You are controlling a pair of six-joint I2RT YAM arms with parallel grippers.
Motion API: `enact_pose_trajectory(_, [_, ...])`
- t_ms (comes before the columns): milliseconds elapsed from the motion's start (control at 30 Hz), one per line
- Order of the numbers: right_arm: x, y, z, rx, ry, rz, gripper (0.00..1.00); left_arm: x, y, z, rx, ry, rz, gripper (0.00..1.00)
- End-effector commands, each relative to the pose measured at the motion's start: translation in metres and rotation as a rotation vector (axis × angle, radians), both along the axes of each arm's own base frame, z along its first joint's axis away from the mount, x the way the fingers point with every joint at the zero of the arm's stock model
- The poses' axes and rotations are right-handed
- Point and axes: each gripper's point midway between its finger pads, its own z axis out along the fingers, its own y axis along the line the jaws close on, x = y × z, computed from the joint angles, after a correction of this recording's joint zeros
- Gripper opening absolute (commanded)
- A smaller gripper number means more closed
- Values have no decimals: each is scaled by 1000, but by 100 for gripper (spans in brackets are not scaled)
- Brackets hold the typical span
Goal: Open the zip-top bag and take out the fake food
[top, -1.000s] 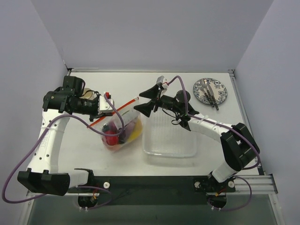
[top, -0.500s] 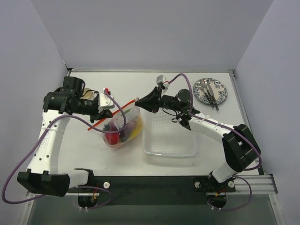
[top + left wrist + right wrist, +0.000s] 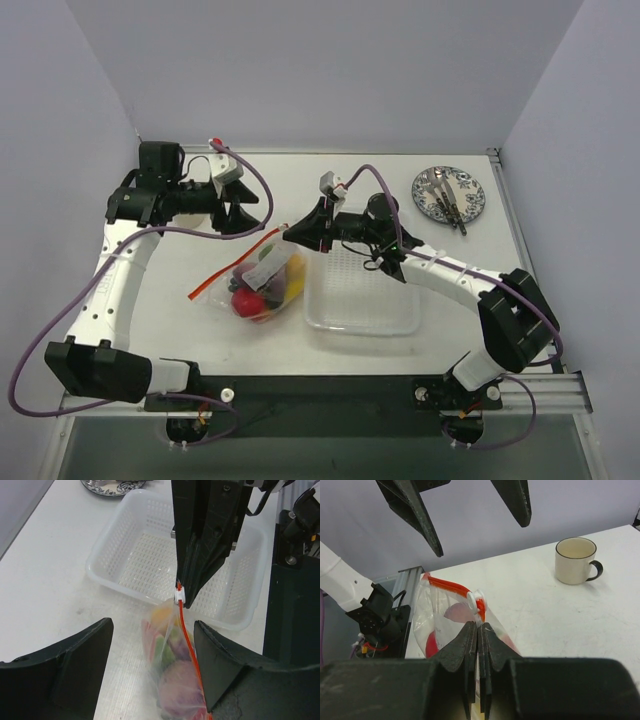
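Observation:
The zip-top bag (image 3: 256, 285) lies slumped on the table, its red-orange zip strip (image 3: 222, 279) trailing to the near left. Fake food shows through the plastic: a red piece (image 3: 243, 301), a yellow one (image 3: 294, 286) and a purple round one (image 3: 184, 684). My right gripper (image 3: 291, 235) is shut on the bag's top corner, just below the white slider (image 3: 476, 599). My left gripper (image 3: 240, 207) hangs open behind and above the bag, touching nothing. In the left wrist view the bag (image 3: 170, 655) lies between and beyond the spread fingers.
A white perforated basket (image 3: 366, 297) sits just right of the bag. A patterned plate with cutlery (image 3: 449, 194) is at the far right. A cream mug (image 3: 575, 560) stands on the table beyond the left gripper.
My right gripper shut on the bag's corner by the slider and shifted toward the near side. My left gripper let go of the zip strip, opened and drew back; the strip's free end dropped to the table.

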Motion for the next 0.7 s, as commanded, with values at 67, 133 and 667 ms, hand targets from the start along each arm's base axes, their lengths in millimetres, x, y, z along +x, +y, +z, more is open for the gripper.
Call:
enact_pose_trajectory(67, [-11,8,48,64,-143,27,0,-21,-18,7,-73,-1,-130,75])
enact_pose_trajectory(133, [-9,12,49,60,-141,30,0,-32,-22,5,-70,11,-162,74])
enact_pose_trajectory(667, [-10,28,47,59,-124,48,0,-26,-25,-7,14,-35,-119,18])
